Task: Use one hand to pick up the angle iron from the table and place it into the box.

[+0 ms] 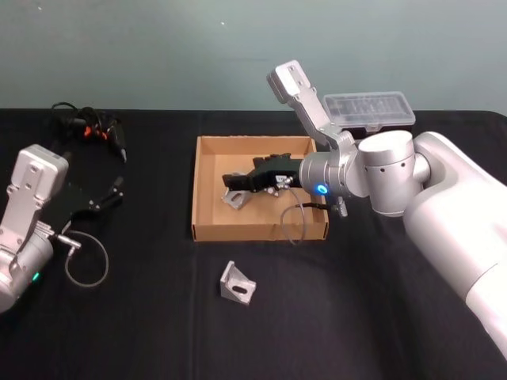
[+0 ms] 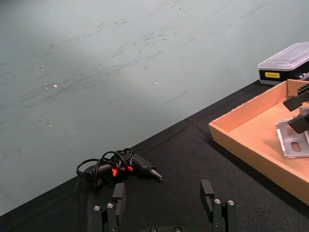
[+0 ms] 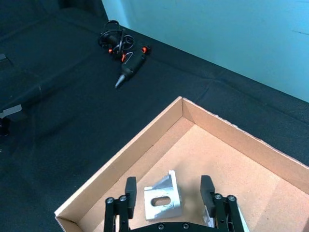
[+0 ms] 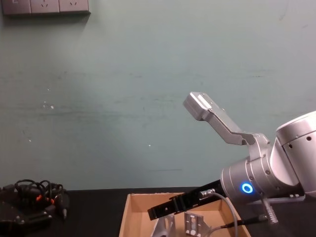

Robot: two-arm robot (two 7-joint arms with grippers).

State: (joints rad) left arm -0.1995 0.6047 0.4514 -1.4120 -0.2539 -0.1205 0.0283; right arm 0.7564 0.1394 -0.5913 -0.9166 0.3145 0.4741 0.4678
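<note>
Left claw: the black left claw (image 1: 99, 202) (image 2: 163, 194) on its silver-grey arm is sitting parked at the near left of the flat black counter (image 1: 333, 317), its fingers (image 2: 118, 193) spread wide with nothing between them.
Angle iron on the counter: a silver L-shaped metal angle iron (image 1: 238, 283) is lying on the counter just in front of the box's near wall, apart from both claws.
Box: the shallow tan cardboard box (image 1: 253, 229) (image 2: 246, 140) (image 3: 130, 150) (image 4: 129, 217) is resting mid-counter, open side up.
Right claw: the black right claw (image 1: 230, 184) (image 3: 166, 191) (image 4: 154, 213) is reaching into the box from the right and hanging low over its floor, released.
Angle iron in the box: a second silver angle iron (image 1: 235, 198) (image 2: 292, 140) (image 3: 163, 200) is lying on the box floor, in its left half, between the right claw's parted fingers, with a gap showing on either side.
Far right: a black plastic organiser case with a clear lid (image 1: 370, 111) (image 2: 285, 60) is sitting beyond the box's far right corner.
Far left: a black handheld tool with orange marks and a tangled cable (image 1: 91, 131) (image 2: 120, 169) (image 3: 126, 63) (image 4: 34, 197) is lying near the counter's far edge.
</note>
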